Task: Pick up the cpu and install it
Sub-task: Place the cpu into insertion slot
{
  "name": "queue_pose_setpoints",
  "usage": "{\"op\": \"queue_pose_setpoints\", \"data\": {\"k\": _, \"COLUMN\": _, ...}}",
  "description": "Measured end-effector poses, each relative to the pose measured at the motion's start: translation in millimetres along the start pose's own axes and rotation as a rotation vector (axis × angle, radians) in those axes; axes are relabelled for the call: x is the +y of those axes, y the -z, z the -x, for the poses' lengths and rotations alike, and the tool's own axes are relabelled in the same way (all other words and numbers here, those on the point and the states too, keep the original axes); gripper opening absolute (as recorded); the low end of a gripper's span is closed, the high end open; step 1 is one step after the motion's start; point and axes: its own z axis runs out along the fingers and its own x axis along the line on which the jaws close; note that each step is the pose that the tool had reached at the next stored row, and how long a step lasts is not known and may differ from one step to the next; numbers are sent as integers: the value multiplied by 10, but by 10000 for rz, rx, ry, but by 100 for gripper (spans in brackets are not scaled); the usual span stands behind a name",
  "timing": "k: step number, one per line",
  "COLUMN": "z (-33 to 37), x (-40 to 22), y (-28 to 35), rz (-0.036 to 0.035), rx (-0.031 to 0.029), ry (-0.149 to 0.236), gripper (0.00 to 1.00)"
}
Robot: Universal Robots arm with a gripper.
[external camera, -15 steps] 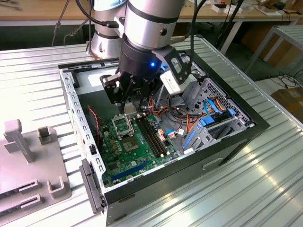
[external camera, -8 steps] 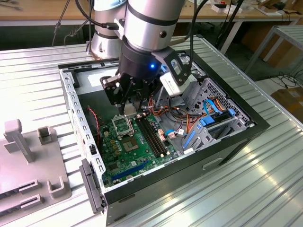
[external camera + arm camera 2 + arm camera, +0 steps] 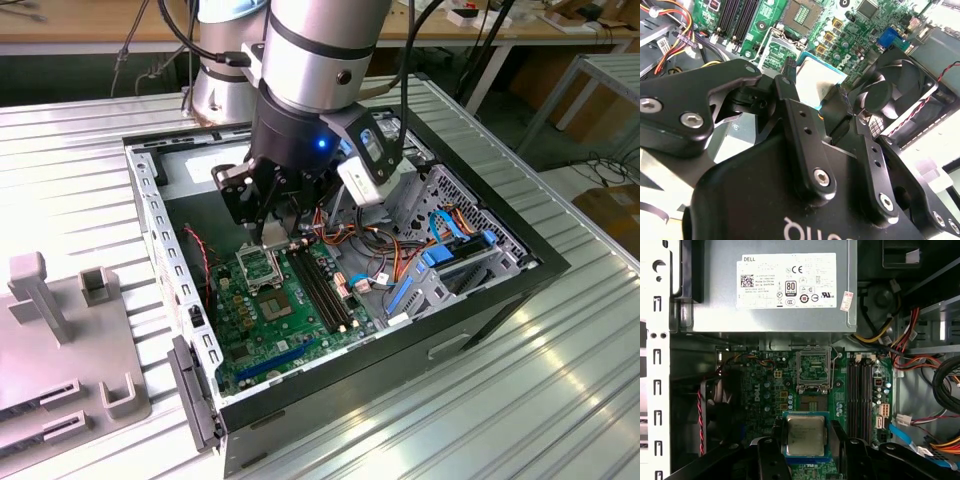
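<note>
The cpu [image 3: 805, 434], a small square chip with a silver-grey metal top on a green-edged board, is held by its edges between my gripper's black fingers [image 3: 836, 436]. My gripper [image 3: 814, 87] is shut on the cpu [image 3: 816, 80] and hangs above the green motherboard [image 3: 762, 390] inside the open computer case. In the first wrist view the open metal socket frame [image 3: 814, 371] lies a short way beyond the chip. In the exterior view my gripper [image 3: 274, 236] hovers just above and behind the socket frame [image 3: 256, 266].
The case [image 3: 480, 300] stands on a ribbed metal table [image 3: 520, 400]. A grey power supply [image 3: 775, 285] fills its far end. Black memory slots [image 3: 863, 390], a fan [image 3: 900, 85] and bundles of coloured cables [image 3: 400, 255] flank the socket. Grey fixtures [image 3: 60, 330] sit at the exterior view's left.
</note>
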Motion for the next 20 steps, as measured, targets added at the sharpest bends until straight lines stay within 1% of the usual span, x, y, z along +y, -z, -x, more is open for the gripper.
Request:
{"op": "queue_pose_setpoints", "data": {"k": 11, "z": 1, "x": -7, "y": -36, "rz": 1, "rx": 0, "ry": 0, "gripper": 46}}
{"op": "queue_pose_setpoints", "data": {"k": 20, "z": 2, "x": -9, "y": -40, "rz": 4, "rx": -2, "ry": 1, "gripper": 46}}
